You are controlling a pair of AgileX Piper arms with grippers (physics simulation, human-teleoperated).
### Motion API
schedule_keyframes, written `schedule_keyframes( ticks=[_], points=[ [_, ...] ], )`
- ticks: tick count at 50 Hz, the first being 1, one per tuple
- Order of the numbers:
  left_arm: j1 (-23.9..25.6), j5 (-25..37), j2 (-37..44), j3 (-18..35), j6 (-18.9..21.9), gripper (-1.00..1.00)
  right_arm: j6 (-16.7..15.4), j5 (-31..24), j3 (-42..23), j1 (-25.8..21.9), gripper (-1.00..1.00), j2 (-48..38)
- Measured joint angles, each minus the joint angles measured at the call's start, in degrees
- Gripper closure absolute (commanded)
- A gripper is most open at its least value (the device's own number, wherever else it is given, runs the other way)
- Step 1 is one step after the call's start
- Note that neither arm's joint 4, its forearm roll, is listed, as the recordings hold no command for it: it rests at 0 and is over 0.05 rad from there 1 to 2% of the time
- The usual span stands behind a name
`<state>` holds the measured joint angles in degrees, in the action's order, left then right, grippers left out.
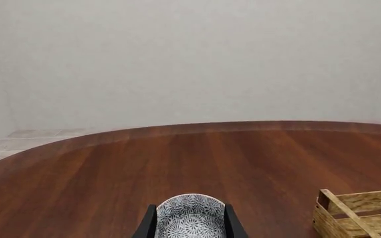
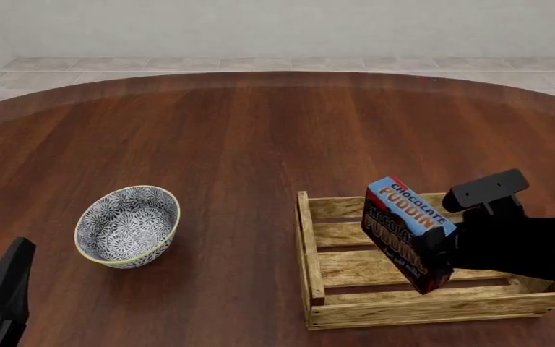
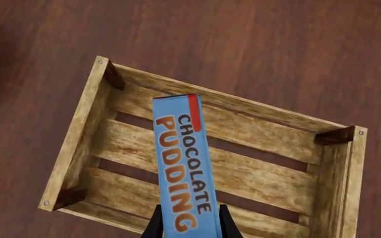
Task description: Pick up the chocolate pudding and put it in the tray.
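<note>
Your round, dark brown wooden table (image 2: 258, 144) carries the tray (image 2: 405, 303), a shallow light-wood slatted crate with corner posts, at about 5 o'clock in the front view. At 8 o'clock sits the round blue-and-white patterned bowl (image 2: 128, 224), well apart from the tray. Your right gripper (image 2: 444, 249) is clenched on the chocolate pudding (image 2: 407, 231), a small carton with a light-blue top and dark brown-red front, held tilted above the tray's slats.

Lower it slowly until the carton's low end meets the slats, keeping it inside the walls, then let go. Watch the tilt, since it may topple on release.

Your left gripper (image 1: 190, 225) rests at 7 o'clock, fingers parted, grasping nothing.
</note>
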<state>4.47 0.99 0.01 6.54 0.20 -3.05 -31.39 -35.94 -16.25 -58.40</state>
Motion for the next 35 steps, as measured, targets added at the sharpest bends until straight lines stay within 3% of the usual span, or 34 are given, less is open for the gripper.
schedule_keyframes(
  ticks=[35],
  points=[
    [-0.11, 0.18, 0.0, 0.09, 0.04, -1.0, 1.54, 4.83, 2.37, -1.16, 1.0, -3.47]
  ],
)
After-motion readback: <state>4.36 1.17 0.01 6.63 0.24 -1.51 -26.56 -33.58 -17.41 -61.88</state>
